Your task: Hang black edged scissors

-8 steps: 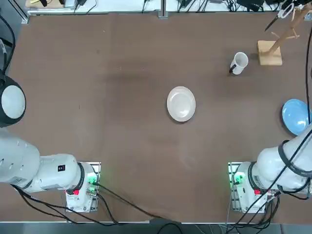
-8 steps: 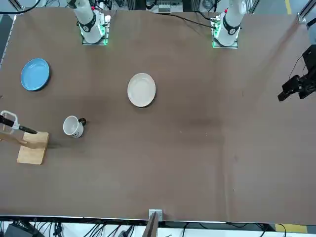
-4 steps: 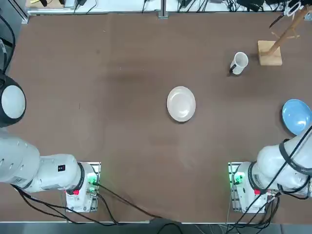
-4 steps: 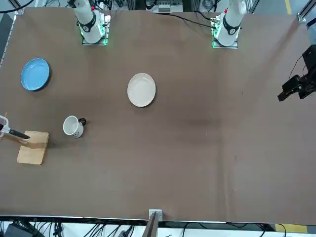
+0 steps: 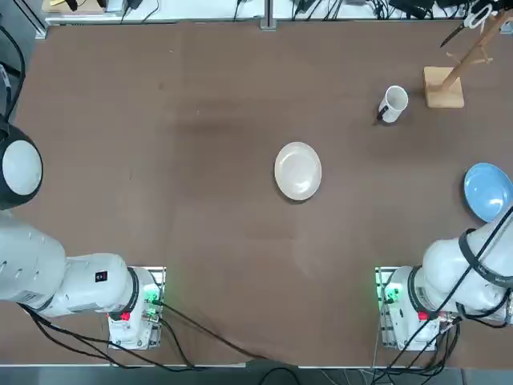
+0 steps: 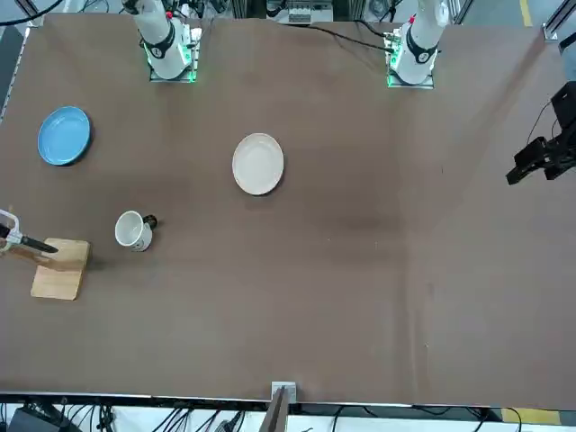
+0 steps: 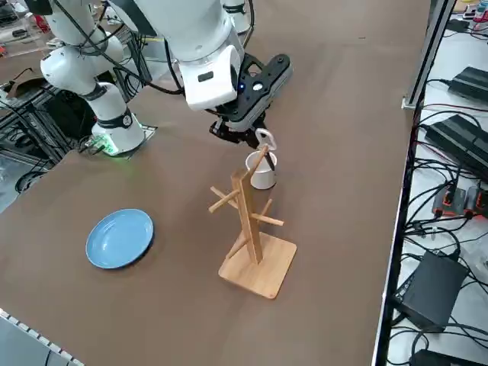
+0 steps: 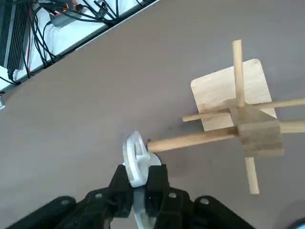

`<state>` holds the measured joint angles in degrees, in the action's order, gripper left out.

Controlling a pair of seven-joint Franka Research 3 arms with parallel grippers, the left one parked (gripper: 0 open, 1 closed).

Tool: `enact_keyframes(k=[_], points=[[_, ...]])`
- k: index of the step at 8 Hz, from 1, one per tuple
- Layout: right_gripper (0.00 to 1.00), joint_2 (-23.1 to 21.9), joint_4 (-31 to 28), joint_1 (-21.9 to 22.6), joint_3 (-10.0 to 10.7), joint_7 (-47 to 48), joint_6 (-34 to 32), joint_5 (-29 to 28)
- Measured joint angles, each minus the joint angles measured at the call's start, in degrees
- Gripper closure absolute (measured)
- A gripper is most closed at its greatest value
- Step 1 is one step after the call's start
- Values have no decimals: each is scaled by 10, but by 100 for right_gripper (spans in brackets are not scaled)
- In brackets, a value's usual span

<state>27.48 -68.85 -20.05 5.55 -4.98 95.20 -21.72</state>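
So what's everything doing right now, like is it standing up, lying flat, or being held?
White-handled, dark-bladed scissors: held, blades look closed.
Right claw: shut on the scissors, near a peg of the rack.
Pale wooden peg rack: standing up.
White mug with dark handle: standing up.
Round white plate: lying flat.
Round blue plate: lying flat.

Right arm reaches out over the table — claw (image 8: 138,191) closed, fingers on the scissors handle.

No readable text, labels or signs anywhere.
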Motion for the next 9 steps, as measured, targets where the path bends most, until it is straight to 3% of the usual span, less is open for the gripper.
enact_keyframes(k=[9], points=[[84, 18, -1, -23, 1, 1, -1, 0]])
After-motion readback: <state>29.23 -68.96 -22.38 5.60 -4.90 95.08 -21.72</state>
